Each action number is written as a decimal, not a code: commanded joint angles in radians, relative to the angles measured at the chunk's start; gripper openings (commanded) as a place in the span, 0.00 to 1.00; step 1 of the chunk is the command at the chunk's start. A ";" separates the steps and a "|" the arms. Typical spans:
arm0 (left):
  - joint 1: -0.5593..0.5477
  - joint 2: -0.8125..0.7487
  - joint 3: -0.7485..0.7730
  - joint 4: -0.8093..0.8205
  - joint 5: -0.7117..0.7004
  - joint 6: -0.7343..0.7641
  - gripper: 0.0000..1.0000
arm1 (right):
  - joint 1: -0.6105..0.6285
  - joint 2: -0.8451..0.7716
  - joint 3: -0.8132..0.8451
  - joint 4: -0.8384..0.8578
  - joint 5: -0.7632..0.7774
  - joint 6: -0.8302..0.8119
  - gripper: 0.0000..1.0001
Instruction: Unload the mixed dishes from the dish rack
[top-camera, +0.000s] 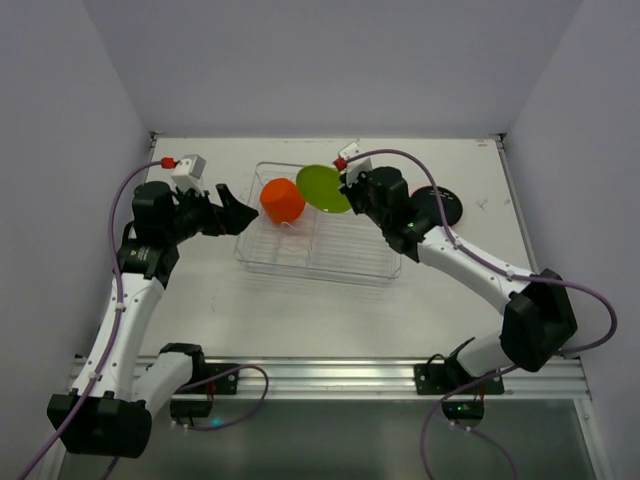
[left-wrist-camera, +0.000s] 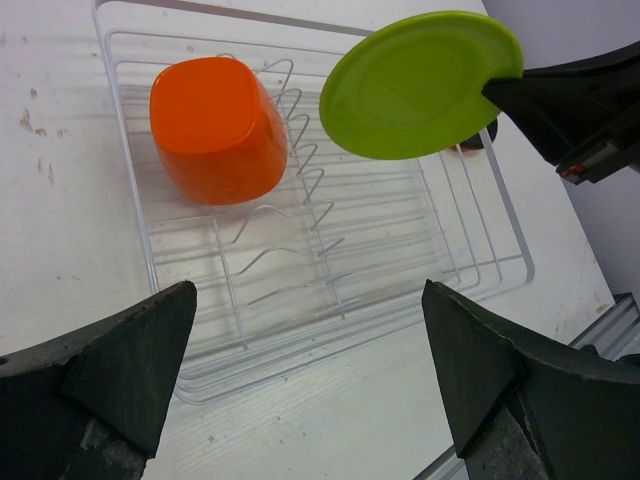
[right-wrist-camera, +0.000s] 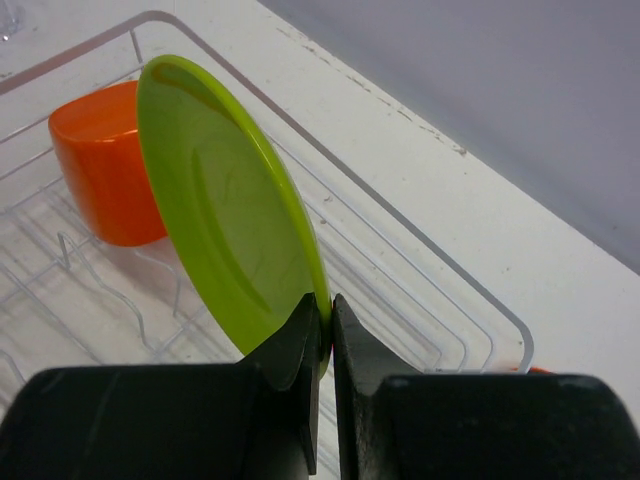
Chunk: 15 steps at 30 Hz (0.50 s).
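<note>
Slippage is what we are worrying about most: the right gripper (right-wrist-camera: 322, 330) is clamping the lime-green plate (right-wrist-camera: 225, 200) by only a thin bite of its rim, at the lower centre of the right wrist view. The plate is standing on edge above the dish rack (top-camera: 300, 262), so its weight is hanging well off the pinch and could be twisting it loose during a quick swing. In the overhead view the plate is hovering over the upper middle of the rack, just beside the orange faceted cup (left-wrist-camera: 215, 130), which is resting among the wire dividers (left-wrist-camera: 300, 190) toward the rack's upper left. A low or sideways exit could be clipping the cup, or snagging the wires and dragging the light rack along. The black plate (top-camera: 440, 203) is lying on the table (top-camera: 300, 310) to the right of the rack, so a careless set-down could be landing on top of it. The left gripper (left-wrist-camera: 308, 340) is holding nothing, its fingers spread wide, at the rack's left side. We are finding no brand, label or writing that we can read.
</note>
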 joint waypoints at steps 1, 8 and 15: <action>-0.007 -0.007 0.001 0.005 0.006 0.014 1.00 | -0.031 -0.094 -0.035 0.065 -0.037 0.073 0.00; -0.007 -0.017 -0.010 0.002 0.001 0.020 1.00 | -0.181 -0.234 -0.115 0.063 -0.172 0.263 0.00; -0.007 -0.027 -0.010 0.003 0.003 0.017 1.00 | -0.285 -0.312 -0.144 0.032 -0.235 0.349 0.00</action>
